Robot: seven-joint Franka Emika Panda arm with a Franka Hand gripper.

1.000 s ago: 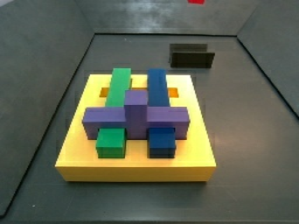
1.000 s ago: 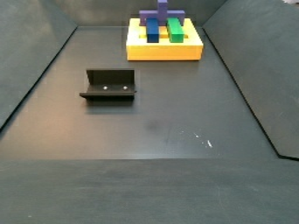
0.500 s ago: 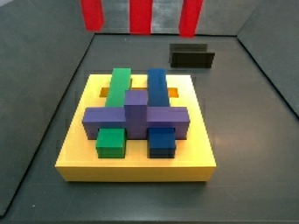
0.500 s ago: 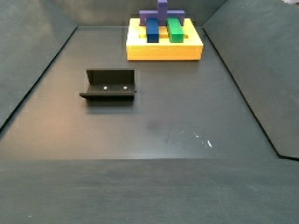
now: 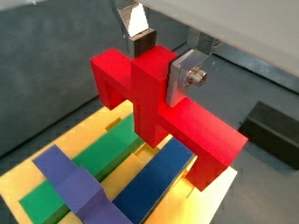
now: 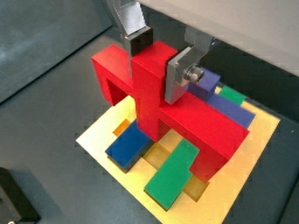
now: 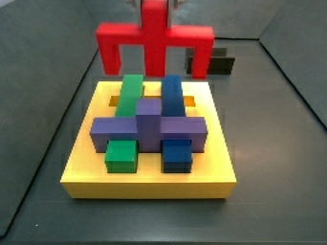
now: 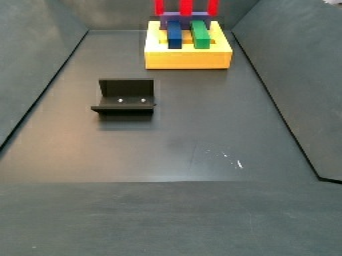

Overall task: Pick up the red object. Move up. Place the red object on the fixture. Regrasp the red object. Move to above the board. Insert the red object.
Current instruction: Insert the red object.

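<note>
We see the board (image 7: pixel 149 180) with its green, blue and purple blocks. Above its far end hangs the red object (image 7: pixel 153 43), bar level and crosswise, legs down, stem up in the gripper (image 5: pixel 167 59), clamped on it.

You have the gripper (image 5: pixel 163 54) holding the red object (image 7: pixel 153 43) above the board's (image 7: pixel 147 172) back edge; the fixture (image 8: pixel 124 97) stands well apart.
</note>
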